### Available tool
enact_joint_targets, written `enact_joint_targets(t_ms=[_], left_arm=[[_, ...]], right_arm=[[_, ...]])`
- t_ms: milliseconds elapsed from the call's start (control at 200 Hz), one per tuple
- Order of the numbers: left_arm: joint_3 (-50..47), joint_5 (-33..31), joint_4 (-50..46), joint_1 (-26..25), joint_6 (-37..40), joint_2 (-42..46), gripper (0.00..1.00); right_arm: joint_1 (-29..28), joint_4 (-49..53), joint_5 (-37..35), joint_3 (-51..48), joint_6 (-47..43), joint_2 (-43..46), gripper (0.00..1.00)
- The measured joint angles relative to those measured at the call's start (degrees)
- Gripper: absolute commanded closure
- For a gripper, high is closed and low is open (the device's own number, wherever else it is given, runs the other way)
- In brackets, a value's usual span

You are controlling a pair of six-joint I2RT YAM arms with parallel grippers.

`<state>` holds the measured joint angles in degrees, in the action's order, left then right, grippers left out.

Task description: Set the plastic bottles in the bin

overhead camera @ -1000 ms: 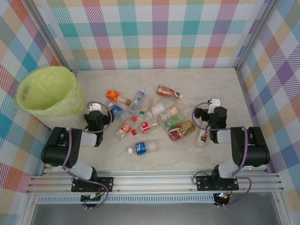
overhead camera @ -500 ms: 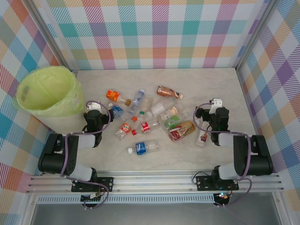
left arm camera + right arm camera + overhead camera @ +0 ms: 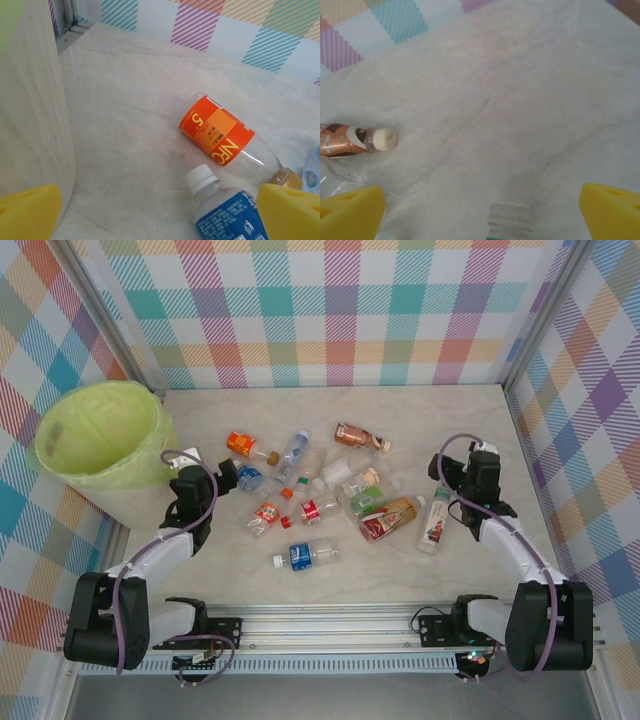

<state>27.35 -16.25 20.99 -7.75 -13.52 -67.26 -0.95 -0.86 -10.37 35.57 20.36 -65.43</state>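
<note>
On the pale marbled table (image 3: pixel 420 410), closed in by pastel checked walls (image 3: pixel 340 310), the bin (image 3: pixel 150 445) stands upright at the far left corner with its mouth open upward. The bottles all lie on their sides in a loose cluster at mid-table, well apart from the bin. The left gripper (image 3: pixel 225 475) hangs low just right of the bin with its yellow pads (image 3: pixel 27 212) spread wide, holding nothing. The right gripper (image 3: pixel 480 200) sits at the cluster's right edge, equally wide apart and empty. The orange-label bottle (image 3: pixel 216 137) lies aslant, its neck towards the right and slightly near. The blue-label bottle (image 3: pixel 227 212) lies beside it, its white cap aimed far-left, low between the left pads. The brown bottle (image 3: pixel 342 140) lies at the far side of the cluster, its cream cap pointing right. Another bottle (image 3: pixel 434 520) lies by the right gripper, its long axis near to far and its cap at the far end.
</note>
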Motion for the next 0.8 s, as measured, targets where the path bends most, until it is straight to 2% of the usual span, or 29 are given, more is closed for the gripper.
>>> enact_joint_targets(t_ms=[125,200,265,350,550,800], left_arm=[[0.6,2.8,-5.2,0.0,-5.8,2.5,0.00],[1.3,4.8,-8.1,0.0,-9.6,3.7,0.00],[1.5,7.2,-9.1,0.0,-11.8,4.6,0.00],[1.4,10.6,-9.2,-0.1,-13.8,5.7,0.00],[1.2,14.6,-9.3,-0.1,-16.3,7.5,0.00],[1.4,20.0,-9.1,-0.1,-22.0,6.1,0.00]], right_arm=[[0.1,14.6,1.2,4.4,5.4,-0.1,0.03],[0.1,21.3,3.1,4.9,7.2,0.2,0.08],[0.1,27.2,5.6,4.9,8.0,0.7,0.13],[-0.1,33.1,8.3,4.8,9.5,1.8,0.14],[-2.2,39.4,12.0,2.3,10.6,3.7,0.19],[-5.4,39.9,12.6,1.2,10.5,-0.1,0.20]])
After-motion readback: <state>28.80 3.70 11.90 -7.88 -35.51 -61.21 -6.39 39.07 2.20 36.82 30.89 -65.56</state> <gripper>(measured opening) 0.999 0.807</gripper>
